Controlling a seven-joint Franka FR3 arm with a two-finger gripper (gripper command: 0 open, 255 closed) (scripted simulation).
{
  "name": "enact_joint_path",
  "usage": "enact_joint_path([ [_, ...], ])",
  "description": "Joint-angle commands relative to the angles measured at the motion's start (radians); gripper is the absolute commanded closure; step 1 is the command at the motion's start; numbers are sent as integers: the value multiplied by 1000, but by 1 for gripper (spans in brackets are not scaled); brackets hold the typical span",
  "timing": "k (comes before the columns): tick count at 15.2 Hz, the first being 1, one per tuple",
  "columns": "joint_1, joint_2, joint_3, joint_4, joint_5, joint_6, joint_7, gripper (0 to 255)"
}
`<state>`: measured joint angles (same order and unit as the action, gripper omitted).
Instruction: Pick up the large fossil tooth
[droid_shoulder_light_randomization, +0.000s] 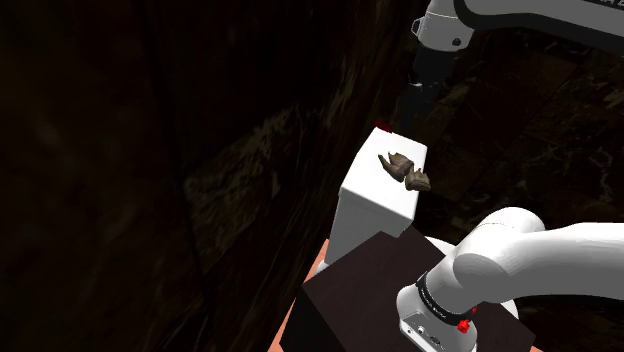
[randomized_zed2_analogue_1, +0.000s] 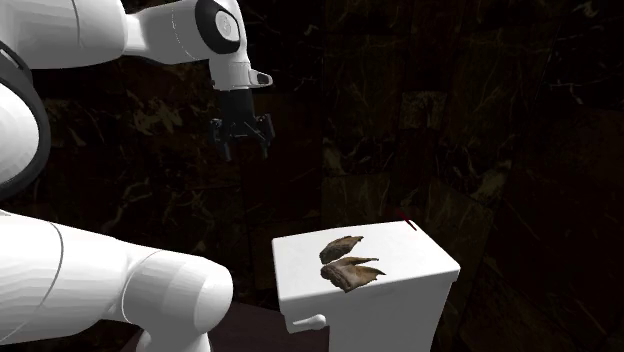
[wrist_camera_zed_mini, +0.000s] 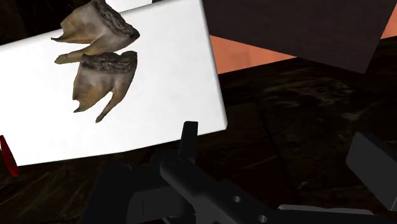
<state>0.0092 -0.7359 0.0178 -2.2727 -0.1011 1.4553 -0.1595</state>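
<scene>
My gripper (randomized_zed2_analogue_1: 245, 150) is black and my arm (randomized_zed2_analogue_1: 160, 30) white. Both fossil teeth (wrist_camera_zed_mini: 102, 79) are tan-brown with dark speckled crowns; the box top (wrist_camera_zed_mini: 165, 83) beneath them is plain white.

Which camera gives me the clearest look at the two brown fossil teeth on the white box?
The wrist view: the fossil teeth lie near, side by side, roots and rough crowns plain. The shoulder view shows them as small dim lumps on the white box; the second exterior view, from a low slant.
</scene>
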Motion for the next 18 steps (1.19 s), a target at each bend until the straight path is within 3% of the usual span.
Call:
enact_joint_path([
  [1,0,0,0,0,0,0,0,0],
  [10,-102,155,-172,-57,19,241,20,0],
  [18,-169,343,-327,-60,92,443,2,0],
])
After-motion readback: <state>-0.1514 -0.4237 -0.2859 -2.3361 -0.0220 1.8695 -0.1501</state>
